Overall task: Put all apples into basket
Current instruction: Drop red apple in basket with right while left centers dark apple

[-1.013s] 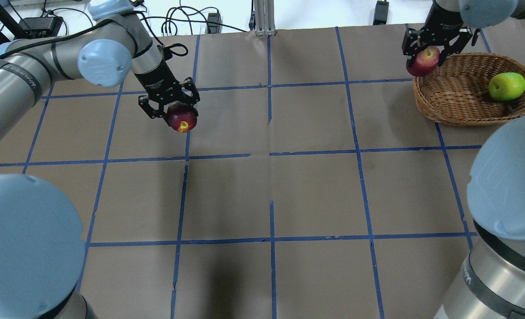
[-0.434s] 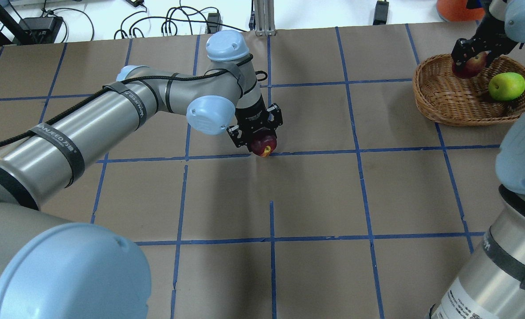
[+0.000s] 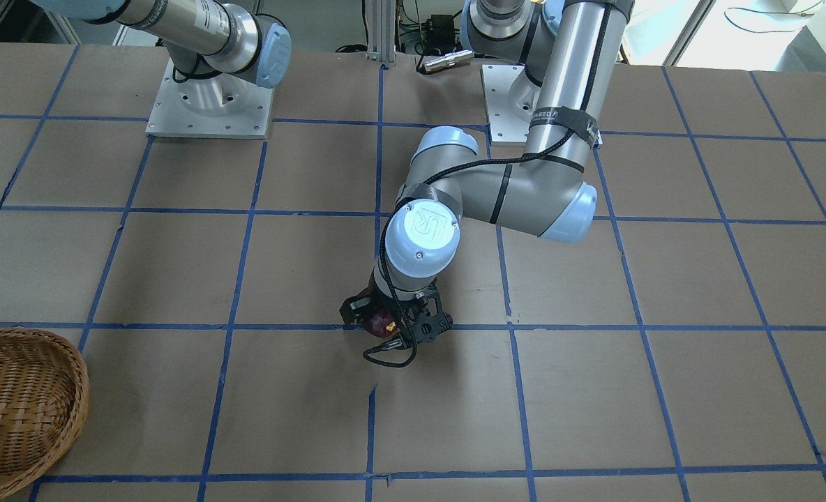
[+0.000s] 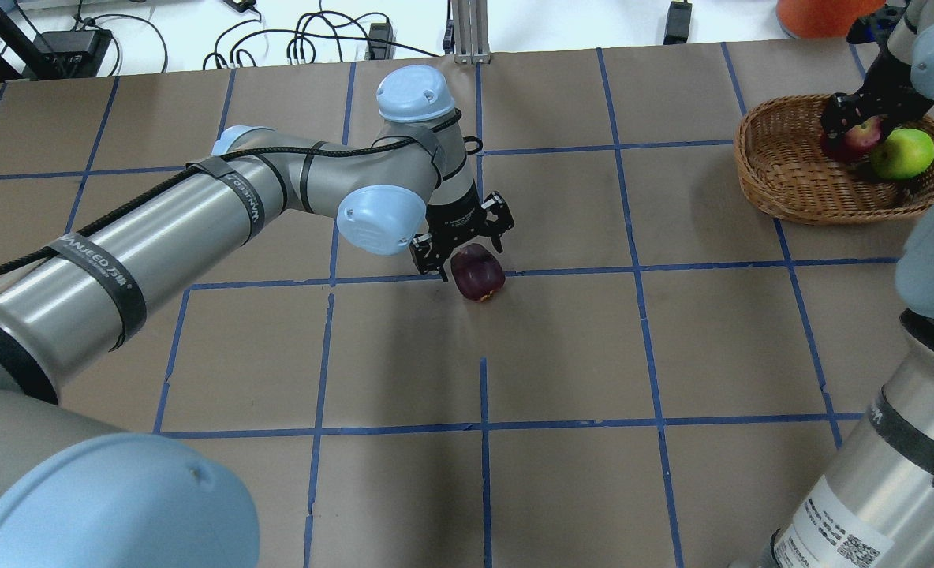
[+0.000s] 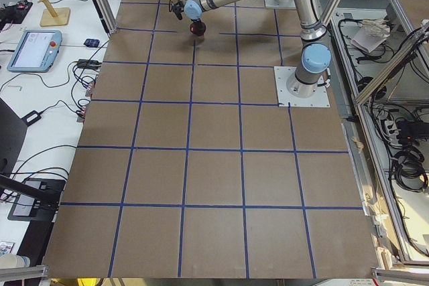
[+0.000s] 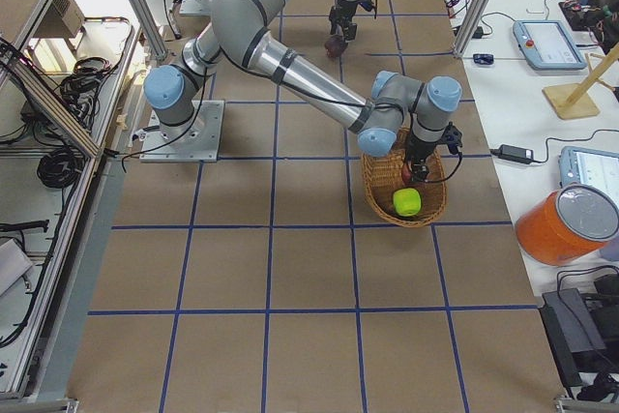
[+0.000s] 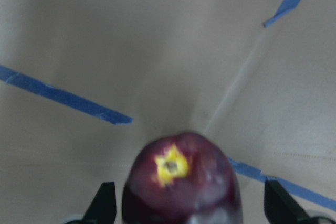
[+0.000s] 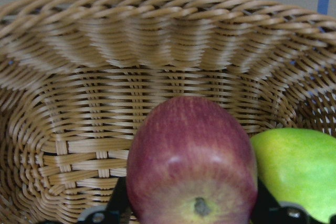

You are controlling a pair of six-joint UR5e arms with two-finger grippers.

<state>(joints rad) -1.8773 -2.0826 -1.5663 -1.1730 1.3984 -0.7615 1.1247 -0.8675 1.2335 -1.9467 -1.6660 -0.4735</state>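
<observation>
The maroon apple (image 4: 477, 272) is near the middle of the table (image 4: 562, 347), right at a blue tape line (image 4: 577, 271), with its yellow-ringed end turned up toward my left wrist camera. I read it as resting on the table, though I cannot be sure. My left tool (image 4: 465, 241) hangs just over it, spread wide. Its fingers (image 7: 104, 203) stand on either side of the apple with a gap showing on each side, so nothing is gripped there.

At the far right corner sits the basket (image 4: 782, 177). Inside it the red apple (image 4: 861, 136) is low against the weave, touching the green apple (image 4: 901, 153) on its right. My right tool (image 4: 857, 128) reaches down into the basket and, as far as the wrist view shows, pinches the red apple between its two fingers.
</observation>
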